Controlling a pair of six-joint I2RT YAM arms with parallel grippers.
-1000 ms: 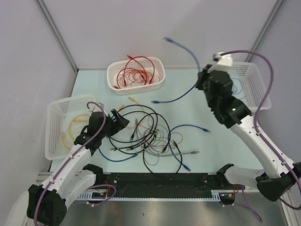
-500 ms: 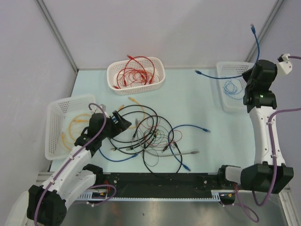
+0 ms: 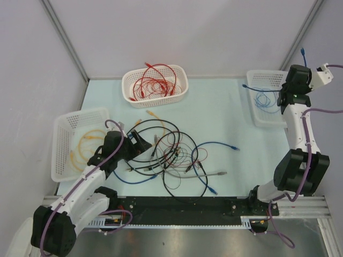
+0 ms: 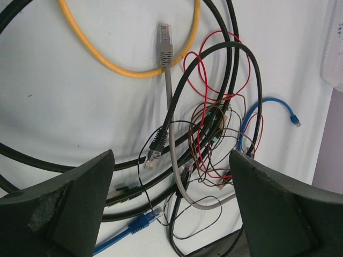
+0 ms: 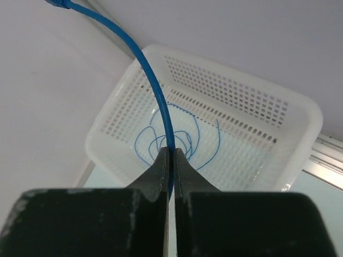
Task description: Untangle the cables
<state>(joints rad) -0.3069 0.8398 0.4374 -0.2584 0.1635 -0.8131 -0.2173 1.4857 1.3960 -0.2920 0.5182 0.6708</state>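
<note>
Centrally, cables point(image 3: 170, 153) tangled: black loops, thin red, blue, grey, yellow.

Top external: high behind the arm bases, looking down over the whole table point(image 3: 225, 112). Left wrist: close, facing down on the cable tangle point(image 4: 203, 134), seen mid-table from above. Right wrist: close over the right basket point(image 5: 236, 88), also at top view's right edge.

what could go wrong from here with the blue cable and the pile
1. The right hand pinches the blue cable mid-length above the right basket. One free end appears to reach past the rim, so a release now may leave part draped outside.
2. The left hand is open over the tangle, where black, grey and red wires cross. Closing there may catch several at once and tighten the knot.
</note>
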